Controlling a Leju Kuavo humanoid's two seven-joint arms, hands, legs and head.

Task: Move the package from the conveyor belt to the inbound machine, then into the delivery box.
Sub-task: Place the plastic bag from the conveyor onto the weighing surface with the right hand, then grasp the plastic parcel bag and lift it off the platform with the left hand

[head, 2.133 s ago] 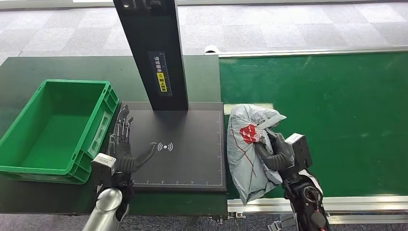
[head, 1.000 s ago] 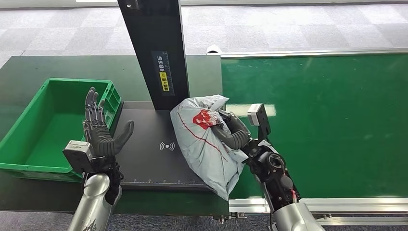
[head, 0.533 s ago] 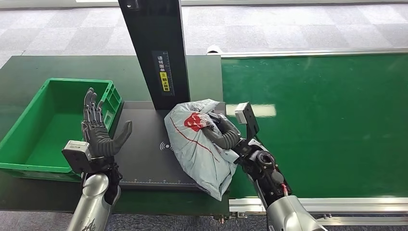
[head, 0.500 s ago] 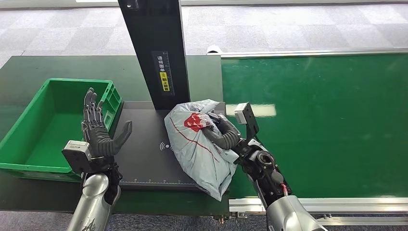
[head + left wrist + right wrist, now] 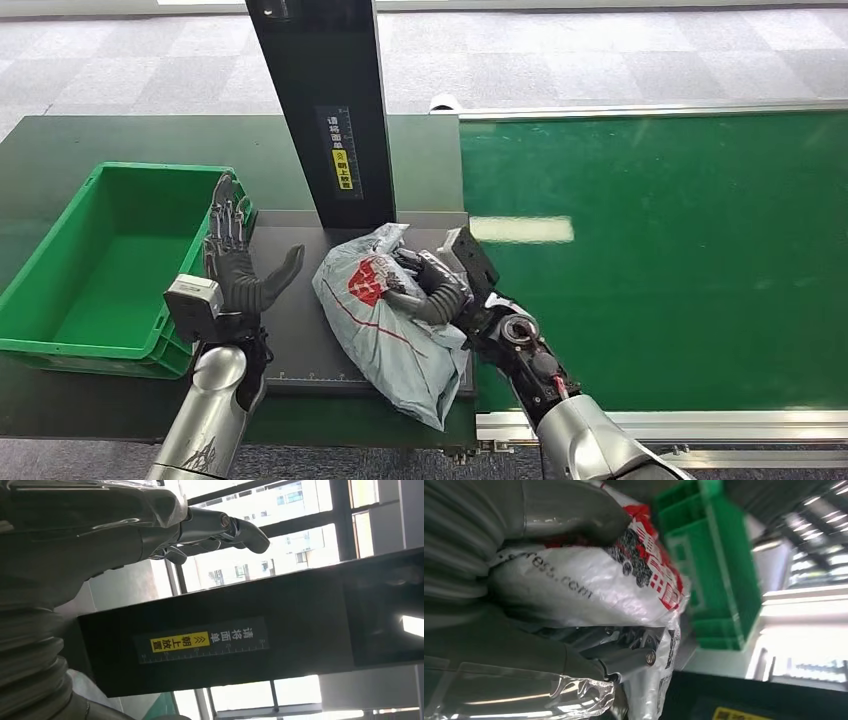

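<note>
- The right hand (image 5: 428, 290) grips the grey package (image 5: 385, 320) with its fingers wrapped over the red-printed top; the right wrist view shows the thumb and fingers (image 5: 624, 657) pressed into the plastic.
- The package now lies over the dark plate of the inbound machine (image 5: 290, 340), left of the conveyor belt (image 5: 650, 250); two seconds ago it lay on the belt's left edge, and half a second ago it was further right on the plate.
- The left hand (image 5: 240, 270) is open, fingers spread and pointing up, holding nothing. It has come right and further from the robot since half a second ago, and now stands between the package and the green delivery box (image 5: 60, 340).
- The machine's black post (image 5: 325, 110) rises behind the package.
</note>
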